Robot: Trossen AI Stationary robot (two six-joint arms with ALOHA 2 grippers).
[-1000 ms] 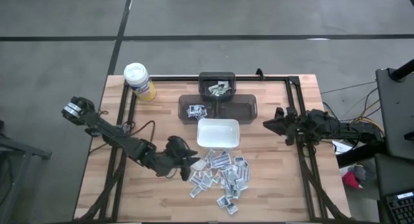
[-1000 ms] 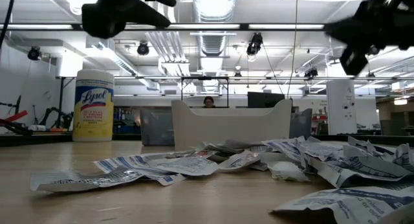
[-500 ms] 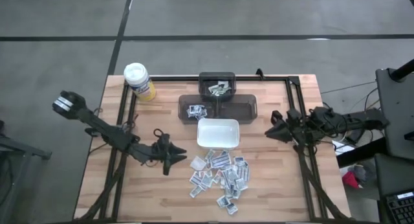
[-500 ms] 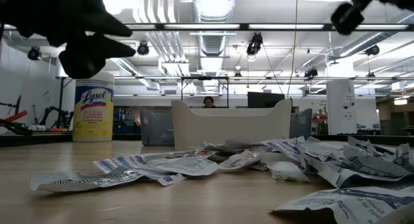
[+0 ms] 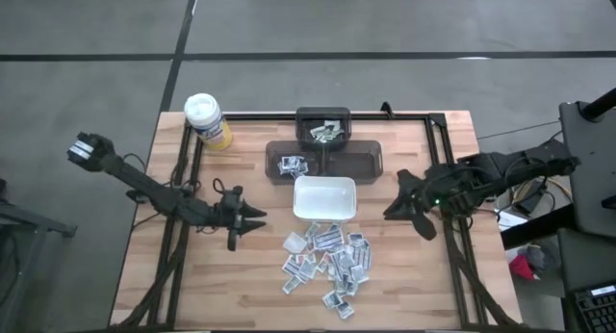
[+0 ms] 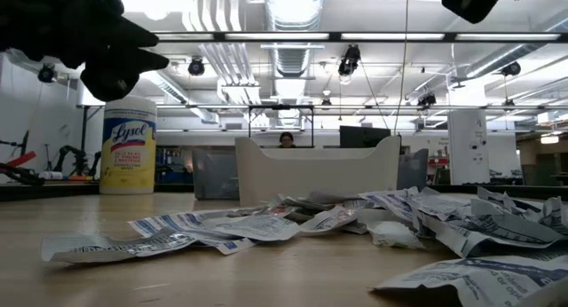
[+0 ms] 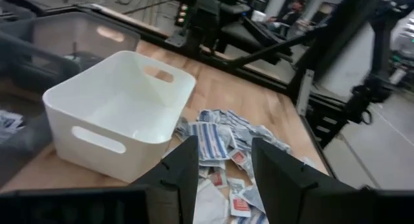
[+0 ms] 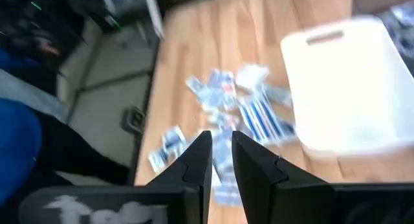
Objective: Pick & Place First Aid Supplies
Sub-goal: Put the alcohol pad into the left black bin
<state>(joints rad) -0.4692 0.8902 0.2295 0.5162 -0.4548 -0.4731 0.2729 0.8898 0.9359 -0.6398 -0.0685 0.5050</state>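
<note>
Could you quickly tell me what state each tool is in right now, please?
Left tool: open, holding nothing, left of the packets.
Right tool: open by a narrow gap, holding nothing, right of the white dish.

1. The table (image 5: 241, 285) is pale wood with visible plank grain and a matt finish.
2. The white dish (image 5: 324, 198) near the table's middle looks like smooth, slightly glossy plastic.
3. The packets (image 5: 327, 261) are thin crinkled paper or foil, faintly shiny.
4. The dark bins (image 5: 323, 150) toward the far edge are translucent smoky plastic.
5. The yellow canister (image 5: 207, 121) in the far-left corner has a glossy label.
</note>
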